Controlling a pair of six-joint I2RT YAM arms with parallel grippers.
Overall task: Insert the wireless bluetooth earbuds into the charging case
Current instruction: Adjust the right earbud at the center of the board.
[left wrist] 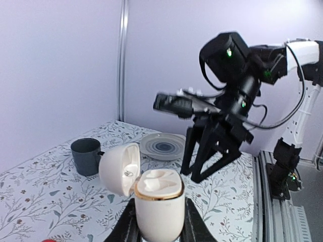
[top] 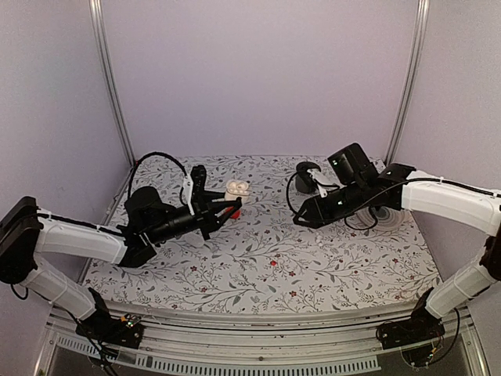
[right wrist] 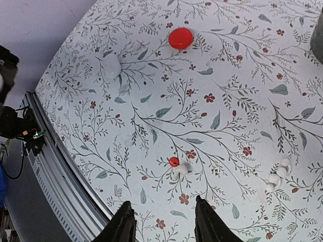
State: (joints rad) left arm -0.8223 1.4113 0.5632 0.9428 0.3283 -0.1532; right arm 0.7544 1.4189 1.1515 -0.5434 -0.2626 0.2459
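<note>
Right now the left hand (left wrist: pixel 160 229) is clenched on the charging case (left wrist: pixel 158 204), with its two dark fingers (left wrist: pixel 126 226) pressed against the case's sides. The case is upright in that grasp and lifted off the desk (top: pixel 258 266). It hangs much higher than the red disc (right wrist: pixel 180 38), of which the top view shows only a sliver under the hand. The lid (left wrist: pixel 120 168) is swung open to one side, and a gold band (left wrist: pixel 159 195) rings the mouth of the body.

The right hand (right wrist: pixel 164 224) is released, its fingers standing apart with nothing between them. It hovers above the desk, well apart from the red disc. Two small white earbuds lie loose on the floral cloth between that hand and the disc. The nearer earbud (right wrist: pixel 181 169) has a small red spot touching it. The farther earbud (right wrist: pixel 276 177) lies off to one side of it, and the two do not touch.

A pale white lump (right wrist: pixel 111 65) lies near the red disc; I cannot tell what it is. The grey mug (left wrist: pixel 86 156) stands upright well away from the disc, and a grey plate (left wrist: pixel 162 146) lies flat just beyond the mug.
</note>
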